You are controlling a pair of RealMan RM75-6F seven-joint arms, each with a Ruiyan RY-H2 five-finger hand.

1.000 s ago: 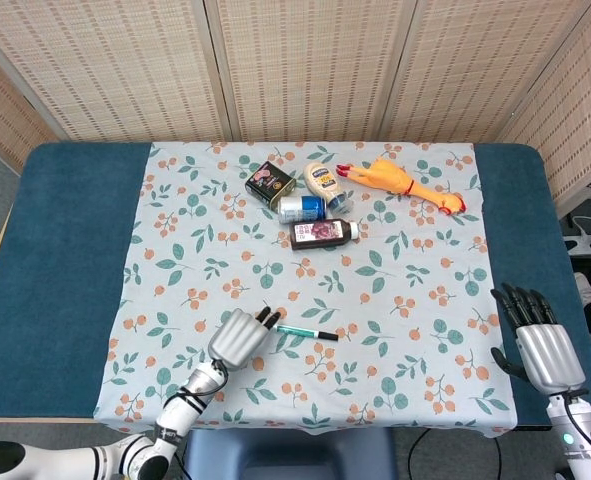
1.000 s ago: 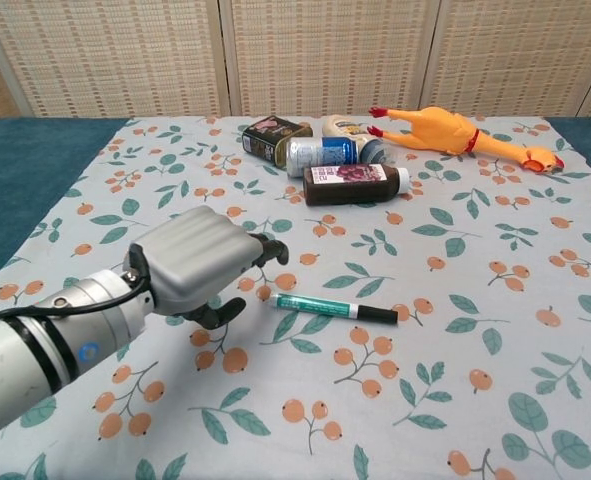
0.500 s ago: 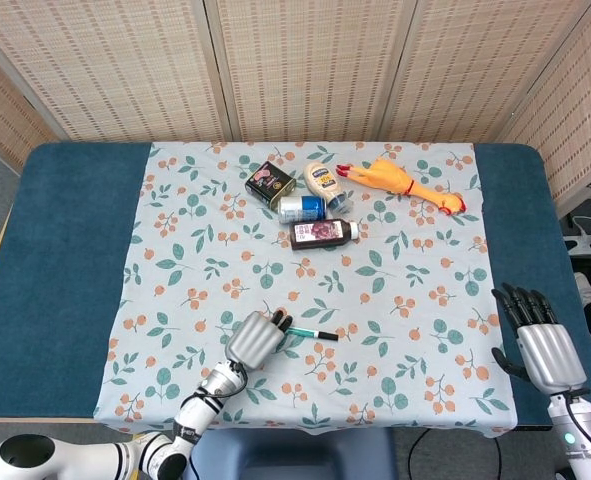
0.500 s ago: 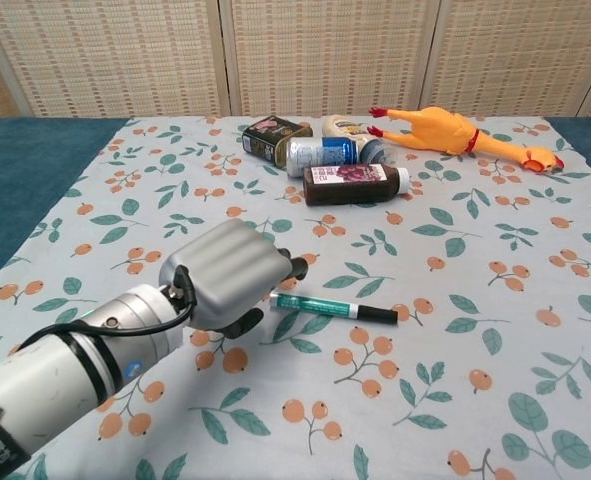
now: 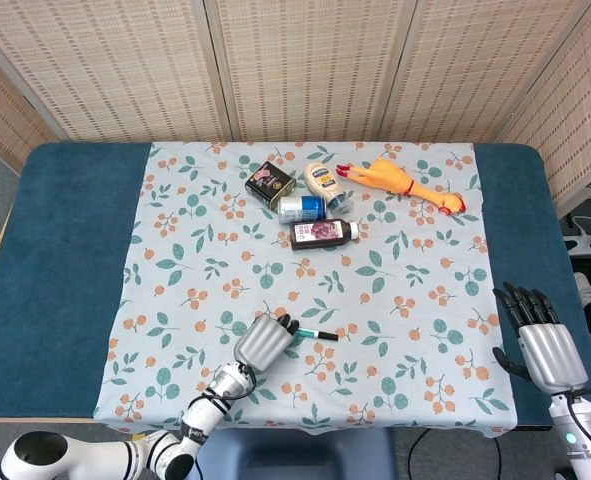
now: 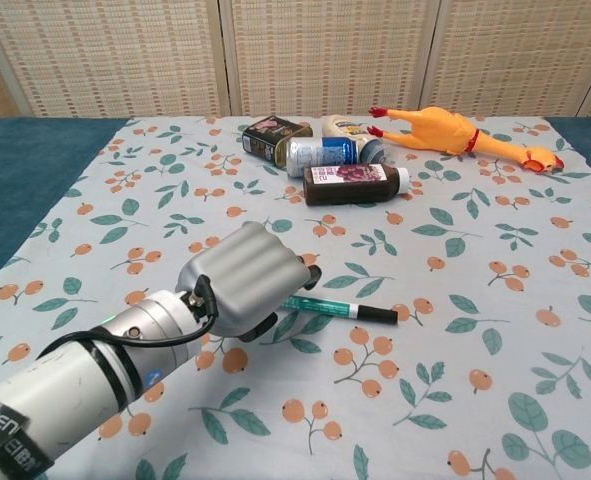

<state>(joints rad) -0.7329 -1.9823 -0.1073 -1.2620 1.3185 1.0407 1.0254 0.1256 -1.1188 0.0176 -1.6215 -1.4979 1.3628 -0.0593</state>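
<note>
A teal pen with a black cap lies on the flowered cloth near the front edge. My left hand hangs over the pen's left end and hides it, with curled fingers on the far side and the thumb on the near side. The pen lies flat, and I cannot tell whether the hand touches it. At the table's right front edge my right hand holds nothing, its fingers spread and pointing away from me; the chest view does not show it.
At the back of the cloth lie a yellow rubber chicken, a dark brown bottle, a blue can, a dark tin and a mayonnaise bottle. Blue table surface flanks the cloth.
My left hand has slid right along the cloth and now covers the pen's left end. The pen and my right hand have not moved.
</note>
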